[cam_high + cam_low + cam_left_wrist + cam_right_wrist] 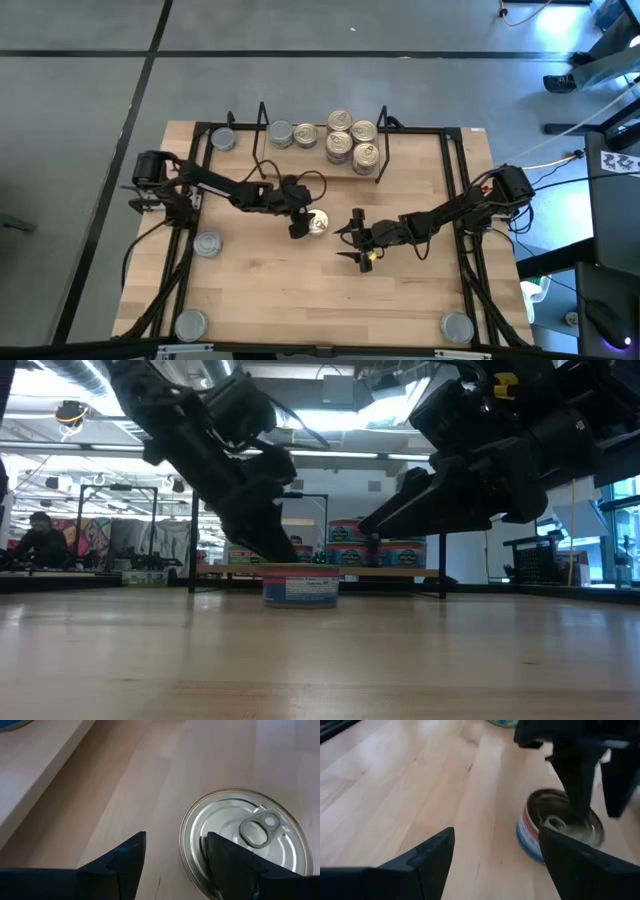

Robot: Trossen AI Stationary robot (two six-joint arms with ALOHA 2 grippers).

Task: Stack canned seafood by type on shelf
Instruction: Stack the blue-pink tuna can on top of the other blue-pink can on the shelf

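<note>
**Left gripper poised over a lone tin at mid-table**

In the high view, the left gripper (300, 226) sat just left of the picture's centre, directly beside a gold-lidded tin (318, 222) that stood alone on the wooden table (270, 300). Its fingers were spread apart and gripped nothing; in the left wrist view one finger (235, 865) overlapped the near rim of the pull-tab lid (245, 837) while the other stood off over bare wood. The low view showed the same tin (300, 588) resting flat on the table under the arm's tip.

The right gripper (360, 243) hovered right of centre, near the tin but apart from it, its fingers also wide and empty; its wrist view looked across the wood at the tin (559, 827) with the left arm's fingers above it.

The shelf (322, 135) stood at the upper middle of the high view, along the table's far edge. On it, gold-lidded tins (352, 142) were clustered toward its right end and silver-grey ones (281, 133) toward its left. Other grey-lidded tins lay apart: one at the upper left (223, 140), one at the left edge (208, 243), and one in each lower corner (191, 324) (457, 326).
</note>
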